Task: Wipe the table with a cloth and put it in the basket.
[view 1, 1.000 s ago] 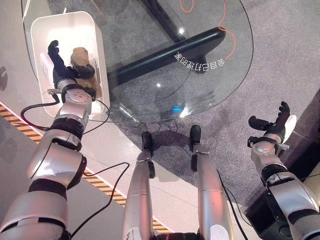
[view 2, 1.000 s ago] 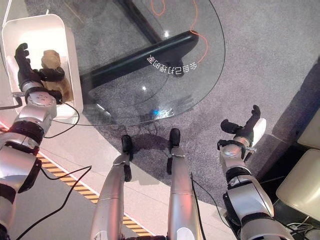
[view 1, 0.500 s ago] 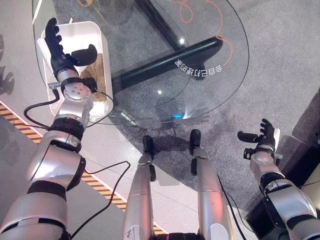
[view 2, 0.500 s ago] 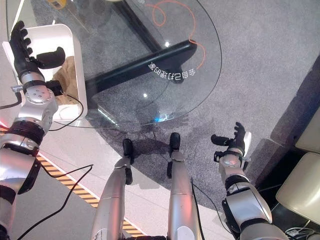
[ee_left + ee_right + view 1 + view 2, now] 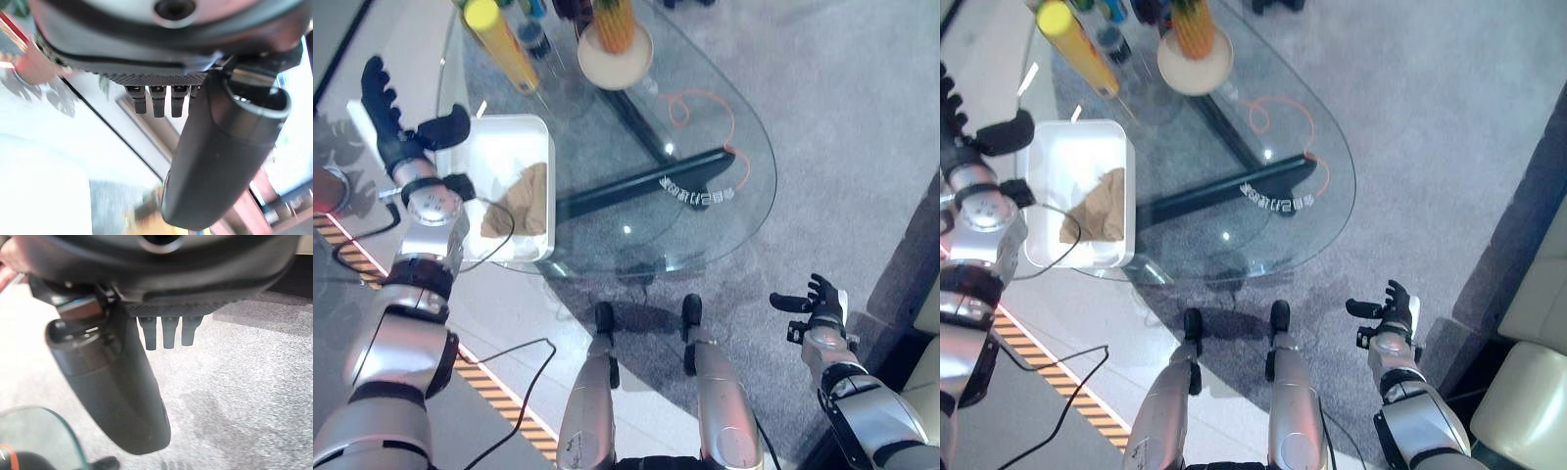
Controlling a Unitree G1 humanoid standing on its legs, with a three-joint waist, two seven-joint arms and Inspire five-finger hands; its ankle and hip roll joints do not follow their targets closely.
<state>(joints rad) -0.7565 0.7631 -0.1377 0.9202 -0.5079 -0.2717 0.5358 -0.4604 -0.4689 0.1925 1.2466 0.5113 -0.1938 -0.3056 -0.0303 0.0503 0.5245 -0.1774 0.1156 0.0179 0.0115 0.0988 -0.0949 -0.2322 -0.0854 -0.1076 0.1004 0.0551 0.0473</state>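
A crumpled brown cloth lies inside the white basket, which stands on the left part of the round glass table. My left hand is raised just left of the basket, open, fingers spread and thumb out, holding nothing. In its wrist view the thumb and straight fingers are bare. My right hand hovers low at the right, off the table and above the grey carpet. It is open and holds nothing, as its wrist view confirms.
At the table's far side stand a yellow cylinder, some bottles and a bowl holding a yellow-orange object. A black table base and an orange cord show through the glass. Striped floor tape runs at the left. A beige seat stands at the right.
My left hand has lifted off the cloth and drawn out of the basket to its left; the cloth stays inside. The right hand has risen a little. The camera has shifted, showing more of the table.
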